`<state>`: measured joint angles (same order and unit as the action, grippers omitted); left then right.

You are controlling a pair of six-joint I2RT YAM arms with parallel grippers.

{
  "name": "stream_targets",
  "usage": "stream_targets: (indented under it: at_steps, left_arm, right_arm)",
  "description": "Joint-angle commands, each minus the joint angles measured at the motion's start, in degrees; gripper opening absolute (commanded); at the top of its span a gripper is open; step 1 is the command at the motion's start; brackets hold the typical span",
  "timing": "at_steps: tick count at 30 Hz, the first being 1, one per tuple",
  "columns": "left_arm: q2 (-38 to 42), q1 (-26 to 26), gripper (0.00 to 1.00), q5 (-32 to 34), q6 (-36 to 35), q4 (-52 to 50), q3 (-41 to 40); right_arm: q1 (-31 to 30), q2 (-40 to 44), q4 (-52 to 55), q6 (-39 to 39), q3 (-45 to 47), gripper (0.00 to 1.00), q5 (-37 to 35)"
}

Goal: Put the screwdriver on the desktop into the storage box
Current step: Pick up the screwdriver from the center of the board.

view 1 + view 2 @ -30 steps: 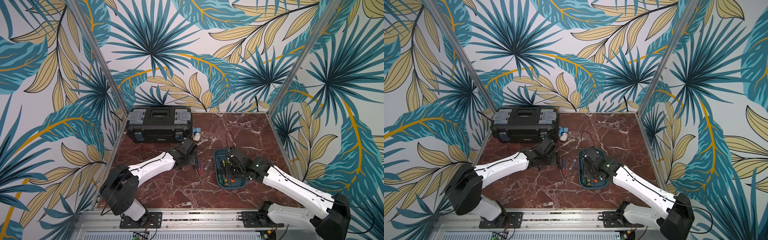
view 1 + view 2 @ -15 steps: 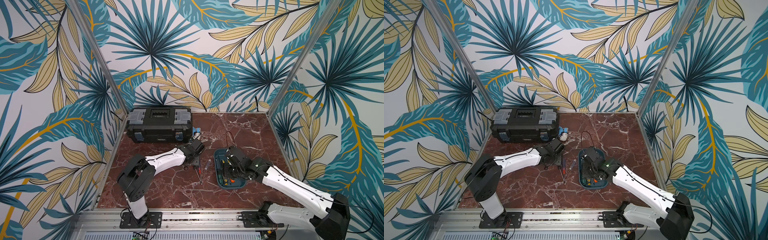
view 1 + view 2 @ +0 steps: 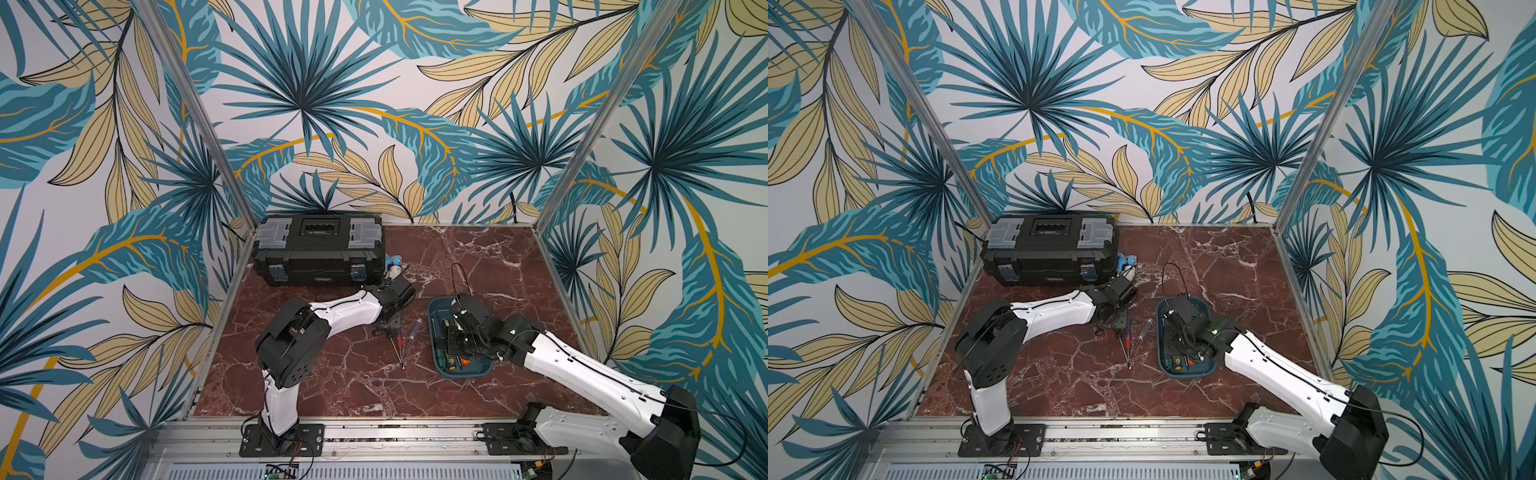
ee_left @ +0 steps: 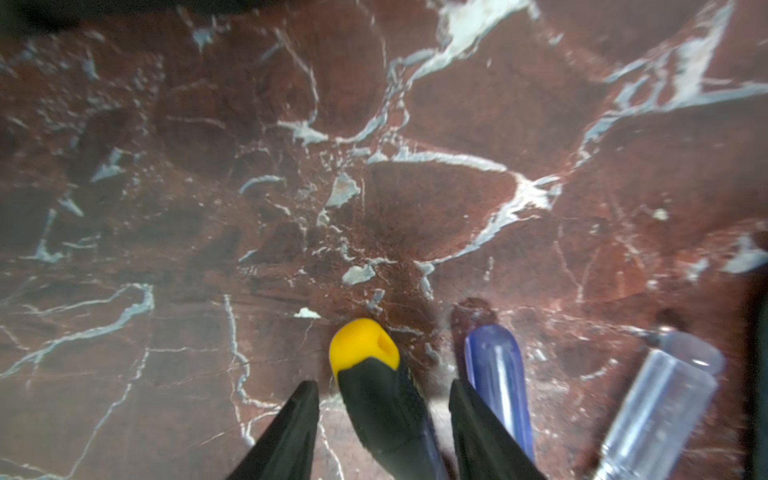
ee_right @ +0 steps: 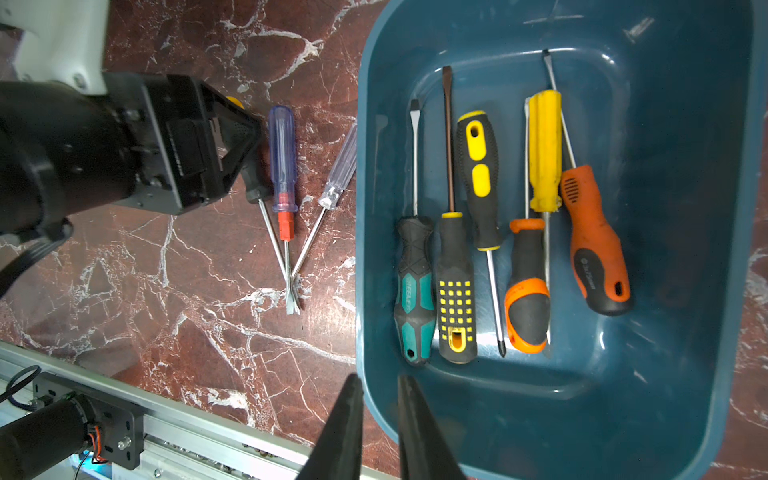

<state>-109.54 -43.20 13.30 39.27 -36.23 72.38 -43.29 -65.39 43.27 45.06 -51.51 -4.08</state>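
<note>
Left elbow swung inward; left pincer (image 4: 382, 383) loose astride screwdriver (image 4: 374, 403), marble desktop (image 4: 415, 208); right pincer (image 5: 379, 378) slightly open.

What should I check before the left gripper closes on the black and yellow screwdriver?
1. Handle centred: black and yellow screwdriver lies between the open jaws of the left gripper, gap each side: ok.
2. Neighbour clear: blue-handled screwdriver sits close by one finger: cannot tell.
3. Tips free: the target's tip meets those of the blue one and the clear-handled screwdriver on the desktop: not ok.
4. Storage box steadied: right gripper straddles its rim; clamped: cannot tell.
5. Room inside: bare floor beside six screwdrivers: ok.
</note>
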Motion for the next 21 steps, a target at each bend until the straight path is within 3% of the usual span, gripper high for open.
stream_targets:
  at_steps: [1,7,19,21]
  left_arm:
    - [-1.3,0.2,0.53,0.4,0.4,-1.2,1.8]
    - [-1.8,1.4,0.42,-0.5,1.6,-2.2,0.6]
    - [1.9,2.6,0.0,3.3,3.0,-6.2,-2.2]
    - [4.8,2.6,0.0,4.4,3.3,-6.8,-3.0]
  right_arm:
    - [-0.3,0.0,-0.7,0.8,1.4,0.22,0.6]
    - [-0.3,1.4,-1.1,1.4,2.5,0.21,0.9]
    - [-0.6,2.2,-1.8,1.8,3.0,0.2,1.7]
    - [-0.6,2.5,-2.3,1.9,3.1,0.2,2.2]
